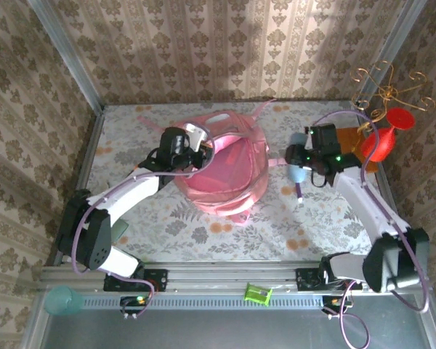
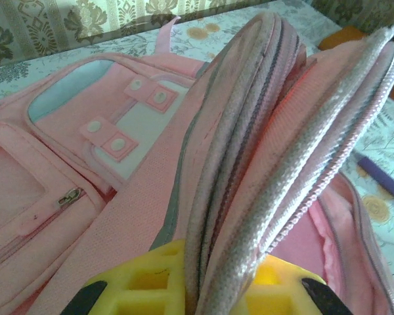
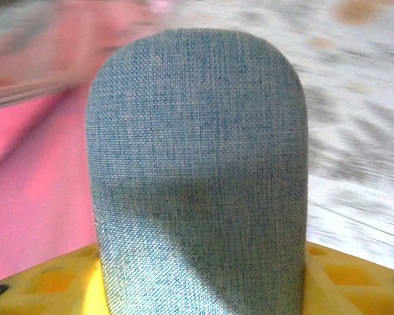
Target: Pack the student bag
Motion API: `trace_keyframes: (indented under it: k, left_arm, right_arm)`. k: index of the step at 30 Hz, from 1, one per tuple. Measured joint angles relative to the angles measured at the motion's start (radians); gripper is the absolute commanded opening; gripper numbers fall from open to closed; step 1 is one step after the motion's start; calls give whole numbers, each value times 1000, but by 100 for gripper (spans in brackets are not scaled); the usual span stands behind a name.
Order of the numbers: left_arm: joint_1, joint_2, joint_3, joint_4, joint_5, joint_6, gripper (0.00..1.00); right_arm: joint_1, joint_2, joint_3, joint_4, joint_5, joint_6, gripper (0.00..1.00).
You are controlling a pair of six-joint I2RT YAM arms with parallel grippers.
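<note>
Floral-print tabletop [image 1: 167,218] between damask-papered walls [image 1: 203,43], pink student bag [image 1: 229,171] central.

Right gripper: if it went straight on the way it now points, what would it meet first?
Probably the student bag. The right gripper, shut on a grey-blue fabric pouch, points across toward the bag's side. Its wrist view is blurred beyond the pouch, so the depth is uncertain.

Top external: from high behind, looks down on whole table [image 1: 167,218]
Left wrist: close on student bag [image 2: 118,131]
Right wrist: close on grey-blue fabric item [image 3: 197,164]
Shared: student bag
</note>
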Motion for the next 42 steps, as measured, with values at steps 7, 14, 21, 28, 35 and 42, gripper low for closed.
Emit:
trace_keyframes:
  k: [7, 14, 21, 28, 35, 42]
  left_arm:
    - [18, 0, 122, -133, 73, -16, 0]
    - [21, 1, 195, -213, 132, -28, 0]
    - [21, 8, 203, -222, 168, -44, 0]
    - [35, 21, 219, -226, 157, -63, 0]
    - [42, 32, 219, -218, 154, -82, 0]
    - [36, 42, 193, -187, 157, -77, 50]
  right_arm:
    - [253, 182, -47, 264, -122, 256, 37]
    - [347, 390, 15, 438, -52, 511, 37]
    - [375, 517, 63, 601, 100, 707, 62]
    - [409, 639, 167, 661, 193, 755, 82]
    - [412, 448, -13, 676, 197, 685, 88]
    - [414, 175, -178, 624, 170, 521, 86]
